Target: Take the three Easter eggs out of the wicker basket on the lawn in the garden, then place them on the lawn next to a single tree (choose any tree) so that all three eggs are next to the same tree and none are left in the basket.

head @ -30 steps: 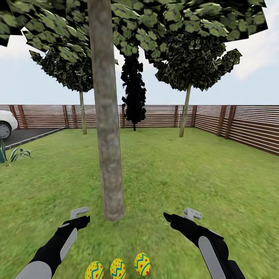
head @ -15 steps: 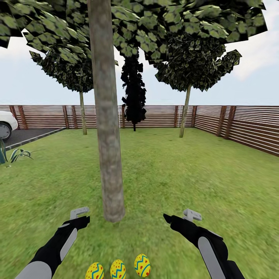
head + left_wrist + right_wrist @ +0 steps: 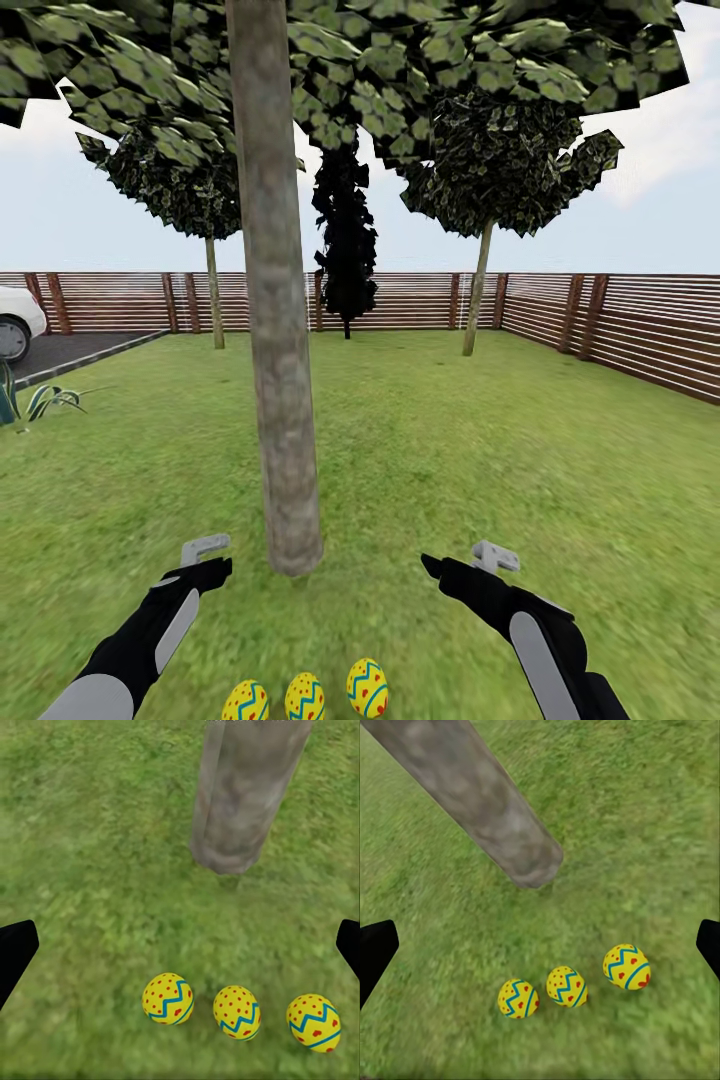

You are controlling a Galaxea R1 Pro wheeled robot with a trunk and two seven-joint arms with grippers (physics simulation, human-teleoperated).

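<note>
Three eggs (image 3: 305, 696) in a row on the lawn (image 3: 480, 440) near the tree (image 3: 280, 400), between left gripper (image 3: 205, 560) and right gripper (image 3: 470, 560), both spread wide with nothing held.

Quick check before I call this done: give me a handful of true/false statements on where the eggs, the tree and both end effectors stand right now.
1. All three Easter eggs lie on the lawn. True.
2. The left end effector is shut on an egg. False: it is open and holds nothing.
3. The eggs lie in a row near the foot of the thick tree. True.
4. One egg leans against the trunk. False: grass shows between the trunk and every egg.
5. The right end effector rests on the grass. False: it hangs open above the lawn, to one side of the eggs.
</note>
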